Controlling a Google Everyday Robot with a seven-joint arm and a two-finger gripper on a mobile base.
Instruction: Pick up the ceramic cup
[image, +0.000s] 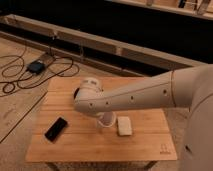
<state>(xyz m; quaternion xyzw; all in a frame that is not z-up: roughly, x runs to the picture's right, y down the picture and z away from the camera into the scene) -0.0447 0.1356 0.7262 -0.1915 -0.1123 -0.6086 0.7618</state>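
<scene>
We find the cup (106, 120) just left of the white block (124, 125) and well right of the phone (56, 128). The gripper (103, 116) sits at the cup, hidden under the arm's wrist; whether it is apart or clamped, we cannot tell. We judge one risk: an off-centre grasp tipping the cup.
</scene>
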